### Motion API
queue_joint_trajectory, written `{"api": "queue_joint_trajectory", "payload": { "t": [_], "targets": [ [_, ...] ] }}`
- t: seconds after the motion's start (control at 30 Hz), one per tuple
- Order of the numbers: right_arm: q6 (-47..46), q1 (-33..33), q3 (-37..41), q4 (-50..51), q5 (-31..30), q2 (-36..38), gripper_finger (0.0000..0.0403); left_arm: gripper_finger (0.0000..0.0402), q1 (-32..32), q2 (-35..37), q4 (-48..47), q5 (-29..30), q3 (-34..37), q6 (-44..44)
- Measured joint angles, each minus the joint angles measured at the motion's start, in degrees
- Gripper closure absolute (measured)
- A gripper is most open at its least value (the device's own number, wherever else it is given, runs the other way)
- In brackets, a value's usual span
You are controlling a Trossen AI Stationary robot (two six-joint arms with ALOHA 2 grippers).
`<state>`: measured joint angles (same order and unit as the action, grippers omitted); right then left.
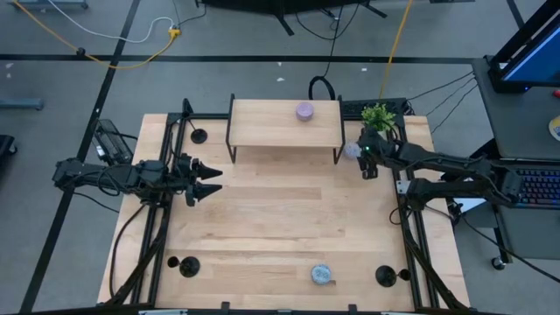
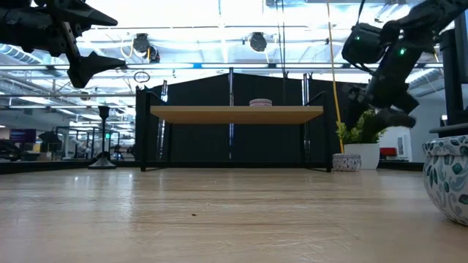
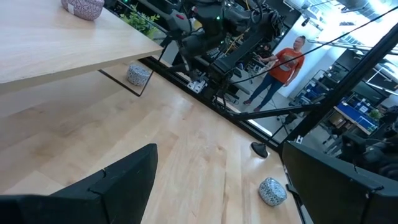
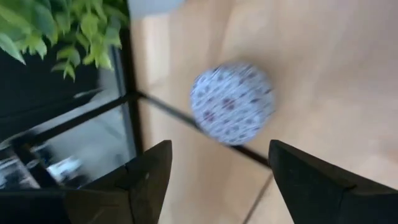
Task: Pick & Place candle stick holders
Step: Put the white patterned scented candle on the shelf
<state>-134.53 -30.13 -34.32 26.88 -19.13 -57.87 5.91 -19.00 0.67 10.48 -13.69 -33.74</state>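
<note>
Three black candle stick holders stand on their round bases on the table: one at the far left [image 1: 199, 136], also in the low view [image 2: 102, 139], one at the near left [image 1: 187, 266] and one at the near right [image 1: 386, 276], also in the left wrist view [image 3: 260, 148]. My left gripper [image 1: 214, 178] is open and empty above the table's left side, pointing toward the right edge. My right gripper [image 1: 369, 168] is open and empty at the far right, pointing down over a small patterned round pot [image 4: 231, 102].
A wooden shelf [image 1: 284, 131] on black legs stands at the far middle, with a pinkish round thing [image 1: 304, 111] on top. A potted plant [image 1: 378, 116] is at the far right. Another patterned pot [image 1: 321, 274] sits at the near edge. A person [image 3: 283, 62] stands beyond the table.
</note>
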Motion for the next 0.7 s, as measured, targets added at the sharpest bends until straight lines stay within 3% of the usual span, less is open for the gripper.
{"api": "queue_joint_trajectory", "payload": {
  "t": [0.1, 0.2, 0.47, 0.7],
  "targets": [
    [0.0, -0.2, -4.1, 9.5, -0.1, 0.0, 0.0141, 0.0050, 0.0, 0.0, 0.0, 0.0, 0.0, 0.0],
    [1.8, -1.1, -7.2, 12.7, -0.1, 0.0, 0.0142, 0.0050, 0.0, 0.0, 0.0, 0.0, 0.0, 0.0],
    [3.3, -3.6, -8.1, 12.3, 3.2, -3.2, 0.0143, 0.0050, 0.0, 0.0, 0.0, 0.0, 0.0, 0.0],
    [7.5, -6.8, -8.1, 5.6, 8.6, -10.2, 0.0143, 0.0050, 0.0, 0.0, 0.0, 0.0, 0.0, -0.2]
  ]
}}
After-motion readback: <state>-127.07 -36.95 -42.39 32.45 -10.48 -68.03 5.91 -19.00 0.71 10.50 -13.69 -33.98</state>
